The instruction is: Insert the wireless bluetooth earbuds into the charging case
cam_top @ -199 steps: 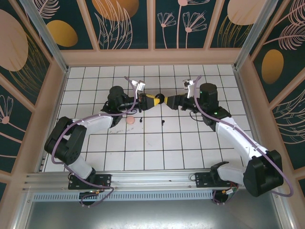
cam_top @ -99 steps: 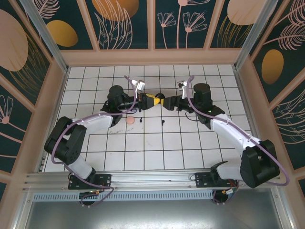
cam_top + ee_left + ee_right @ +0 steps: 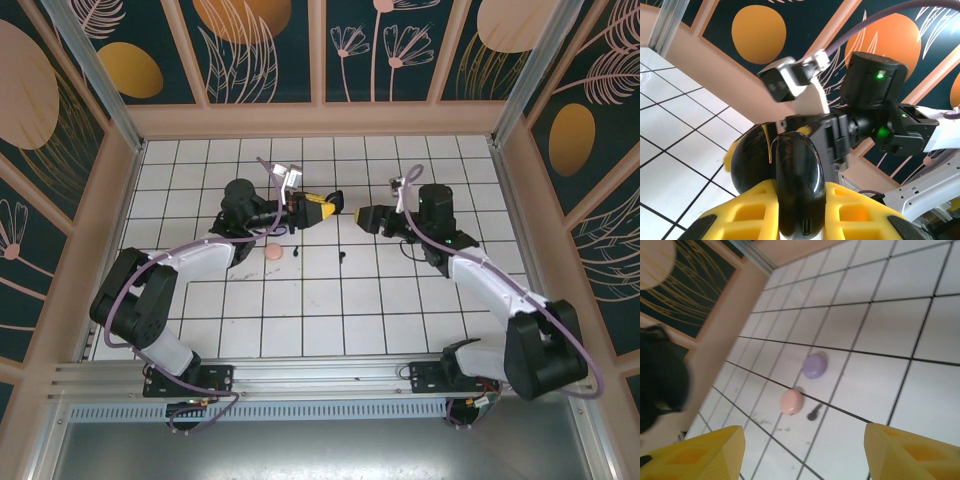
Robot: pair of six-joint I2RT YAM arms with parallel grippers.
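My left gripper (image 3: 318, 207) is shut on a glossy black charging case (image 3: 795, 185), held on edge between its yellow fingers (image 3: 740, 215), port end nearest the camera. The case's lid (image 3: 751, 161) stands open to the left. In the top view the case (image 3: 334, 204) juts from the gripper, above the floor. My right gripper (image 3: 362, 216) faces it from the right, a short gap away. It is open, and nothing lies between its yellow fingers (image 3: 910, 455). Two black earbuds (image 3: 297, 249) (image 3: 343, 257) lie on the tiles below; one earbud (image 3: 813, 413) lies beside a pink case.
A closed pink case (image 3: 791, 401) and a closed purple case (image 3: 815, 365) rest on the white tiled floor (image 3: 875, 385); the pink case (image 3: 271, 253) lies in the top view beside the left forearm. The right arm's wrist (image 3: 872, 95) hangs close ahead of the left gripper. Peach walls ring the floor.
My right gripper has drawn back to the right, away from the black case it was touching, and its jaws have narrowed somewhat. The left gripper keeps its hold, almost still.
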